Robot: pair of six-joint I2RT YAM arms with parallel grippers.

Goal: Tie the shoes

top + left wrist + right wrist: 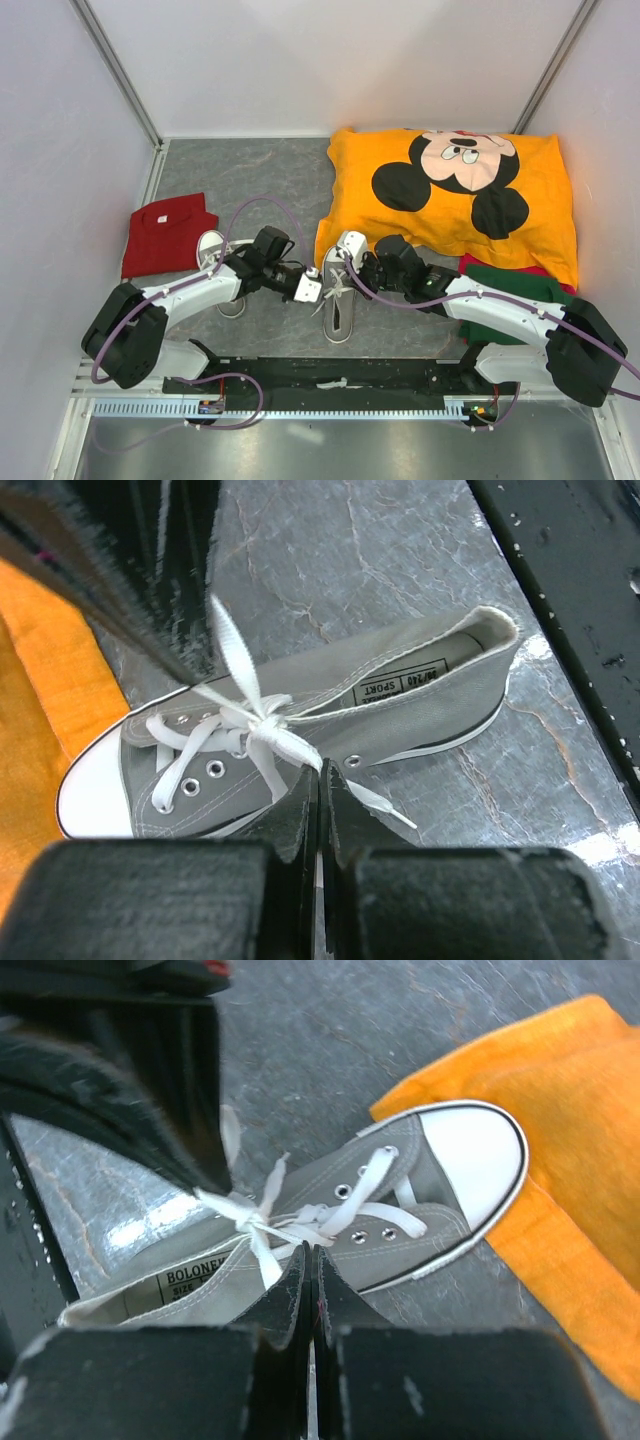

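Note:
One grey sneaker (339, 305) lies at the table's middle, its white toe cap against the orange pillow. Its white laces (262, 720) are drawn into a knot over the tongue. My left gripper (316, 288) is at the shoe's left side, shut on a lace strand (290, 745) in the left wrist view, fingertips together (318, 778). My right gripper (354, 268) is at the shoe's right side, shut on the other strand (262, 1255) in the right wrist view (311, 1253). The second sneaker (212, 246) lies behind my left arm, partly hidden.
An orange Mickey Mouse pillow (450, 190) fills the back right. A red cloth (168, 232) lies at the left and a green cloth (510, 285) under my right arm. A black rail (320, 378) runs along the near edge. White walls close in both sides.

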